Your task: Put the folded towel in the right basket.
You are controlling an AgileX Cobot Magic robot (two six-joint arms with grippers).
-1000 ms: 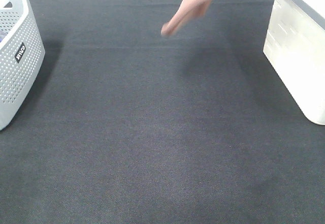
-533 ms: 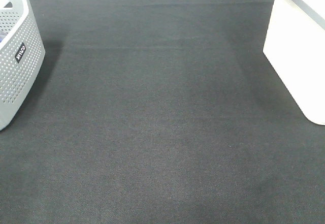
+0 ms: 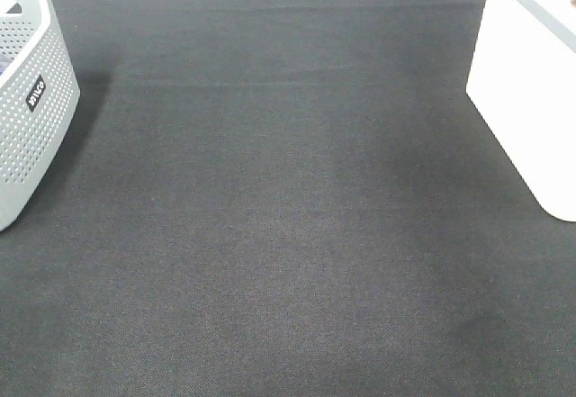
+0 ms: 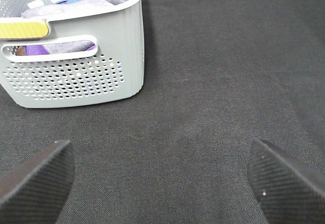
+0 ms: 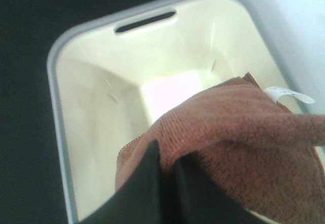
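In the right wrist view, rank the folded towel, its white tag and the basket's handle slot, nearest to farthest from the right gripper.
1. The folded towel: clamped in the right gripper itself.
2. The white tag: on the towel's edge away from the fingers.
3. The handle slot: in the far wall of the right basket, beyond the towel.

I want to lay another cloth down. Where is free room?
The dark mat is bare between the grey dot-perforated plastic basket and the large white plastic basket. The white basket's inside is bare too, under the gripped rust-brown folded towel. The grey basket is crowded with clothes.
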